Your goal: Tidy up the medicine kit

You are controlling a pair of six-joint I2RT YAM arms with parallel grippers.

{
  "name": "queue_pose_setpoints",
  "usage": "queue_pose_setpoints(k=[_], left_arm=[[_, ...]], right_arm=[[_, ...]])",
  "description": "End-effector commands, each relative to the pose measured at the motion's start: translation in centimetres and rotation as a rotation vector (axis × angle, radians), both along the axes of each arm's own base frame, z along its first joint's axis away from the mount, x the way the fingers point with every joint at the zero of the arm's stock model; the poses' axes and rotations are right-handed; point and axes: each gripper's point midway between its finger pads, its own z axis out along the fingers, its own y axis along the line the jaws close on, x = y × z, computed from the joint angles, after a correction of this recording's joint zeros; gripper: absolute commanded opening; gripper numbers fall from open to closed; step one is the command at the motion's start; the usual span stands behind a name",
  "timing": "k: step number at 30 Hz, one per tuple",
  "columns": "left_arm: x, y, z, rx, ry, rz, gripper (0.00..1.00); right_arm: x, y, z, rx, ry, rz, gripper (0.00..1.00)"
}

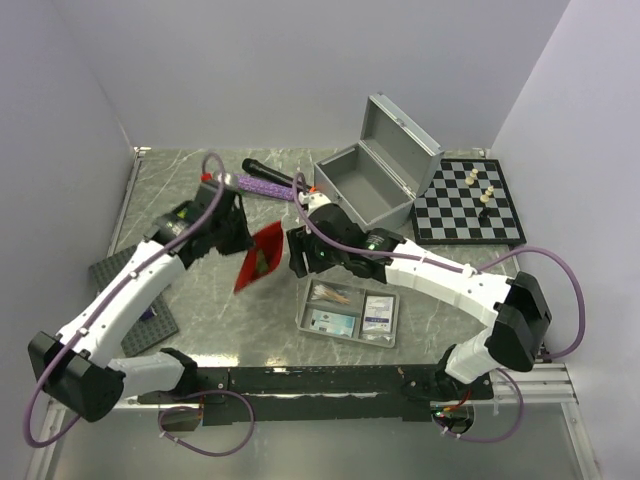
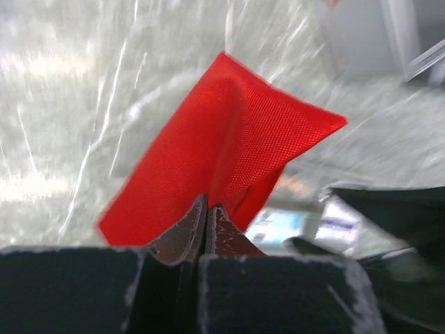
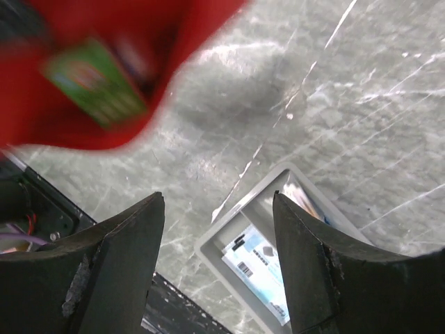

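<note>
My left gripper [image 1: 243, 243] is shut on the edge of the red pouch [image 1: 259, 257] and holds it up above the table; the pouch shows in the middle of the left wrist view [image 2: 222, 146]. A green packet [image 3: 94, 83] shows in the pouch's open side in the right wrist view. My right gripper [image 1: 297, 262] is open and empty just right of the pouch, above the left end of the grey divided tray [image 1: 303, 314], which holds small medicine packets [image 1: 378, 312]. The tray also shows between the right fingers [image 3: 229, 226]. The silver-grey case [image 1: 380, 170] stands open behind, lid up.
A chessboard [image 1: 455, 215] with a few pieces lies right of the case. A black microphone [image 1: 262, 169] and a purple object [image 1: 262, 185] lie at the back. A dark studded plate [image 1: 148, 330] lies at the left, under my left arm.
</note>
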Motion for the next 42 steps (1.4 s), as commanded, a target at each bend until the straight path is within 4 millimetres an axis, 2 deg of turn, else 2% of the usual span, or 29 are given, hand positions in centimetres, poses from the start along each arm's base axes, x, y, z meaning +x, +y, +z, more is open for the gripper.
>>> queue_pose_setpoints(k=[1,3,5,7,8,10,12,13,15,18,19,21,22,25,29,35,39,42], left_arm=[[-4.7,2.4,-2.2,0.057,0.051,-0.036,0.01],[-2.6,2.2,0.9,0.001,-0.051,-0.018,0.01],[0.3,0.4,2.6,-0.015,-0.057,-0.039,0.0],[-0.5,-1.8,2.0,-0.018,0.049,-0.116,0.01],[-1.9,-2.0,2.2,0.004,0.031,-0.126,0.01],[-3.2,0.0,1.6,0.029,-0.032,-0.066,0.01],[-1.6,0.6,1.5,-0.063,-0.068,-0.017,0.01],[-1.1,-0.6,1.0,-0.118,-0.029,-0.046,0.01],[-1.5,-2.0,0.1,-0.103,0.056,-0.086,0.01],[-2.6,-0.6,-2.1,-0.051,0.067,-0.047,0.01],[-2.5,-1.0,-1.8,-0.106,0.045,-0.049,0.01],[-2.0,-2.5,-0.4,-0.205,0.01,-0.066,0.01],[-2.0,-3.0,-0.3,-0.214,0.027,-0.074,0.01],[-1.7,-3.1,-1.4,-0.166,0.084,-0.07,0.01],[-1.9,-3.7,-1.5,-0.203,0.081,-0.084,0.01],[-2.2,-4.7,0.0,-0.283,0.057,-0.099,0.01],[-2.3,-5.3,1.1,-0.322,0.039,-0.109,0.01],[-2.4,-5.4,1.5,-0.333,0.036,-0.116,0.01]], right_arm=[[0.8,0.0,4.4,0.115,-0.096,-0.013,0.71],[1.0,0.0,4.6,0.135,-0.113,-0.02,0.71],[1.5,0.3,4.7,0.152,-0.117,-0.028,0.71],[1.6,0.9,5.4,0.154,-0.104,-0.011,0.7],[1.5,0.9,6.0,0.149,-0.109,-0.006,0.7],[1.4,0.6,5.6,0.154,-0.12,-0.001,0.71],[1.1,0.6,4.9,0.172,-0.123,0.011,0.71],[0.9,0.6,4.6,0.176,-0.116,0.014,0.71],[0.6,0.5,4.3,0.164,-0.1,0.02,0.71],[-0.3,0.6,5.0,0.201,-0.17,0.08,0.69],[-1.1,1.0,5.1,0.236,-0.173,0.123,0.68],[-1.5,1.6,5.3,0.26,-0.168,0.144,0.63],[-1.7,2.0,5.5,0.259,-0.163,0.152,0.61],[-2.2,2.6,5.9,0.246,-0.188,0.172,0.58],[-2.5,3.2,5.5,0.216,-0.194,0.209,0.56],[-2.4,4.7,4.4,0.215,-0.17,0.208,0.49],[-1.5,5.1,3.3,0.172,-0.171,0.17,0.63],[-1.5,5.4,3.1,0.173,-0.172,0.18,0.69]])
